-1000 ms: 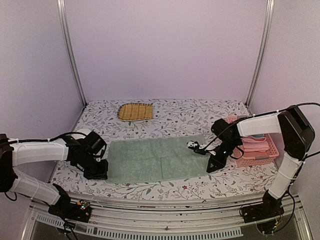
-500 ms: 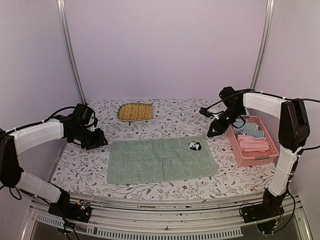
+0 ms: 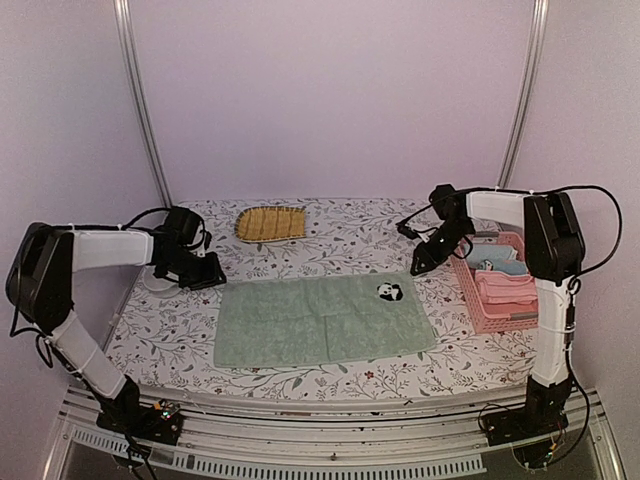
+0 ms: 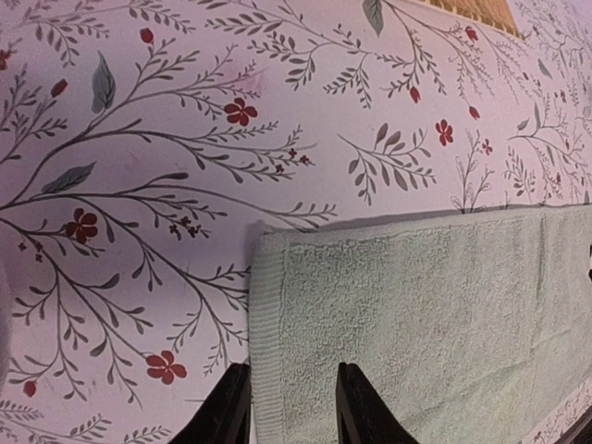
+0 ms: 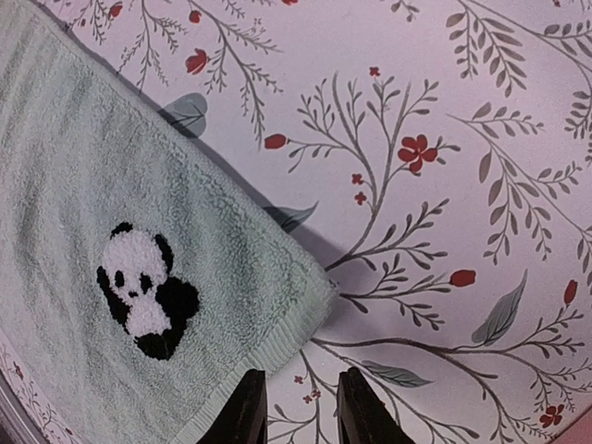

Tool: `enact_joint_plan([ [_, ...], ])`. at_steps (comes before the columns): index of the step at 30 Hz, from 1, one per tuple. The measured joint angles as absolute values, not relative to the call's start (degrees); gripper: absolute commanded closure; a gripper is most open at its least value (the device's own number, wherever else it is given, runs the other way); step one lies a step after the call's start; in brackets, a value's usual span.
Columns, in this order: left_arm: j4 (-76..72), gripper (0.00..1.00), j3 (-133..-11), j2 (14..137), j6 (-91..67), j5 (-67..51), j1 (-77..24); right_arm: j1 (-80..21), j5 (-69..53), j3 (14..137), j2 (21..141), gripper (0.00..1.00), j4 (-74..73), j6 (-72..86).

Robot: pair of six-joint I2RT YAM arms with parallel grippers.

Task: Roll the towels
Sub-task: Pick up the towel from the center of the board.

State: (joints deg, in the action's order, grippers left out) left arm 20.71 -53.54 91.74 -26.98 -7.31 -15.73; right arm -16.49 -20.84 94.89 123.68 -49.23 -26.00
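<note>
A pale sage green towel (image 3: pixel 320 320) with a panda patch (image 3: pixel 389 292) lies spread flat on the flowered tablecloth. My left gripper (image 3: pixel 208 279) hovers at its far left corner, open; in the left wrist view the towel (image 4: pixel 425 314) lies flat, and its ribbed left edge runs below the gap of the gripper (image 4: pixel 291 412). My right gripper (image 3: pixel 418 268) is at the far right corner, open. In the right wrist view the towel's corner (image 5: pixel 314 301) lies just ahead of the empty gripper (image 5: pixel 301 412), the panda patch ahead and to the left. A pink towel (image 3: pixel 508 288) and a light blue towel (image 3: pixel 500 266) lie in the basket.
A pink plastic basket (image 3: pixel 468 297) stands at the right, close to my right arm. A yellow-brown woven mat (image 3: pixel 270 223) lies at the back of the table. Metal frame posts rise at both back corners.
Both arms have swung from the towel's near side to its far corners. Both grippers have opened, and the towel lies flat as before.
</note>
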Motion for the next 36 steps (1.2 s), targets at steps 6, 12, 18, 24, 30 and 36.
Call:
enact_joint_plan([
  [6,20.4,0.64,-54.0,94.0,-26.1,-7.0,-15.7,-16.5,-21.1,99.5,125.9,0.64,-48.7,-25.4],
  [12,20.4,0.62,-54.3,95.0,-25.5,-6.5,-15.7,-16.5,-21.6,102.1,129.7,0.64,-48.8,-25.2],
  [18,20.4,0.61,-54.3,95.2,-25.2,-6.0,-15.7,-16.7,-22.2,102.3,131.0,0.67,-49.1,-25.2],
  [24,20.4,0.61,-54.3,96.0,-25.0,-5.5,-15.7,-17.7,-22.9,103.2,131.8,0.72,-49.0,-25.3],
  [30,20.4,0.6,-54.3,96.5,-25.0,-5.5,-15.7,-18.9,-22.5,103.6,132.1,0.77,-49.1,-25.3],
  [36,20.4,0.59,-54.3,96.5,-24.8,-5.3,-15.7,-19.0,-21.5,103.6,132.1,0.91,-48.9,-25.3],
])
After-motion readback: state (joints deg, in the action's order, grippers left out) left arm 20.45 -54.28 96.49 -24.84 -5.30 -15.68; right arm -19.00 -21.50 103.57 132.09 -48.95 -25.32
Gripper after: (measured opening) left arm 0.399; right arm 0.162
